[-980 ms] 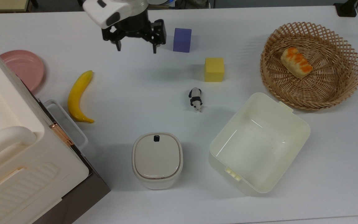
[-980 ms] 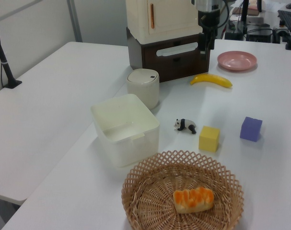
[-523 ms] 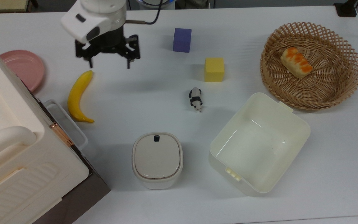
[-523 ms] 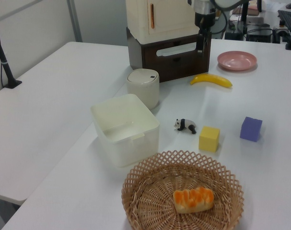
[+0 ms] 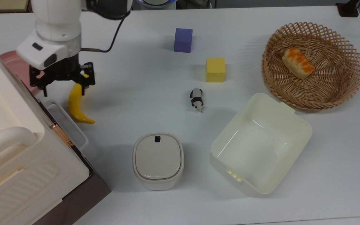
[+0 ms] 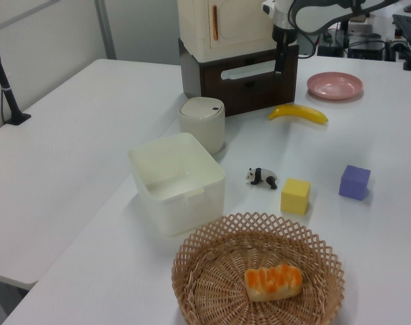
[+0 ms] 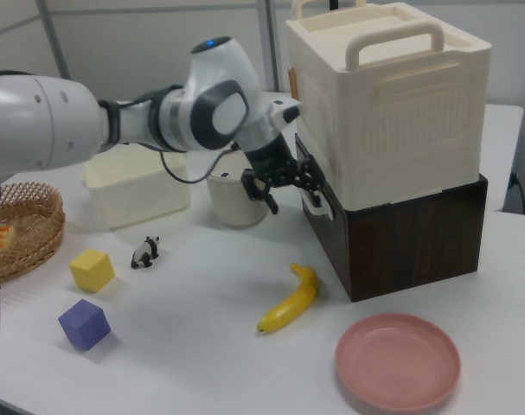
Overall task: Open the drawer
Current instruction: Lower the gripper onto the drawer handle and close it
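The drawer [image 6: 240, 82] has a dark brown front under a cream ribbed case [image 5: 14, 150] and looks closed. Its white loop handle [image 5: 68, 126] sticks out toward the table; it shows too in the left view [image 6: 250, 70] and in the right view [image 7: 314, 205]. My gripper [image 5: 64, 91] hangs open with nothing between its fingers, above the top end of a yellow banana [image 5: 75, 106], just up from the handle in the top view. In the left view the gripper [image 6: 279, 65] sits at the handle's right end. In the right view it [image 7: 290, 192] hovers just in front of the drawer's front.
A pink plate [image 5: 11, 67] lies partly under the arm. A lidded bin [image 5: 158, 161] and a cream tub [image 5: 261, 143] stand in front. A panda figure [image 5: 196, 99], a yellow cube [image 5: 215, 69], a purple cube [image 5: 183, 40] and a bread basket [image 5: 312, 65] lie to the top view's right.
The gripper has travelled from beside the purple cube toward the top view's left and lower, ending over the banana near the drawer handle. It stayed open. Nothing else moved.
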You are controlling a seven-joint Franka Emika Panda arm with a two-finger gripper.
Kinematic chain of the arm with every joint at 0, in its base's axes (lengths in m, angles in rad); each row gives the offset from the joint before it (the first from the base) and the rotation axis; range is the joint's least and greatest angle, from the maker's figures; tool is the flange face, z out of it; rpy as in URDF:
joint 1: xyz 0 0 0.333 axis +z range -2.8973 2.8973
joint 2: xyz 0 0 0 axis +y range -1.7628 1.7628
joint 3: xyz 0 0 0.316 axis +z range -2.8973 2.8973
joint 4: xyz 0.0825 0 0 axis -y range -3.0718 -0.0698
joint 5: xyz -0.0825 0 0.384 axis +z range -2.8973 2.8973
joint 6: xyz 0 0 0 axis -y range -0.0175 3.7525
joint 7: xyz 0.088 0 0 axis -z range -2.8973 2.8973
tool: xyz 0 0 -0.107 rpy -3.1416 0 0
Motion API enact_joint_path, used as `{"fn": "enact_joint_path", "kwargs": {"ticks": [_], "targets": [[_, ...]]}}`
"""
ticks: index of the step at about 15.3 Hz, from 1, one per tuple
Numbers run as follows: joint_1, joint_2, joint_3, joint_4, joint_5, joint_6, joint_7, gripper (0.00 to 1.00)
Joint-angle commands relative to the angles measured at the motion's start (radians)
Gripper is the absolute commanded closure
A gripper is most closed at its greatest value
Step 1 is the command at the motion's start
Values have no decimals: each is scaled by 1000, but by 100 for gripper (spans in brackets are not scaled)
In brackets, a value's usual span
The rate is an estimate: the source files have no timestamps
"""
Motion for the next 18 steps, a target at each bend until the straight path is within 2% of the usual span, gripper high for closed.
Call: {"fn": "enact_joint_path", "kwargs": {"ticks": [1,7,11,13,14,16,18], "targets": [[-12,40,-1,22,-16,78,-8,5],[-32,69,-1,22,-12,123,-7,5],[-22,64,2,27,-14,123,-7,5],[-2,66,10,60,-19,123,-8,5],[17,66,7,65,-35,124,-11,6],[24,66,5,73,-115,129,-7,8],[24,67,5,91,-131,173,-7,9]]}}
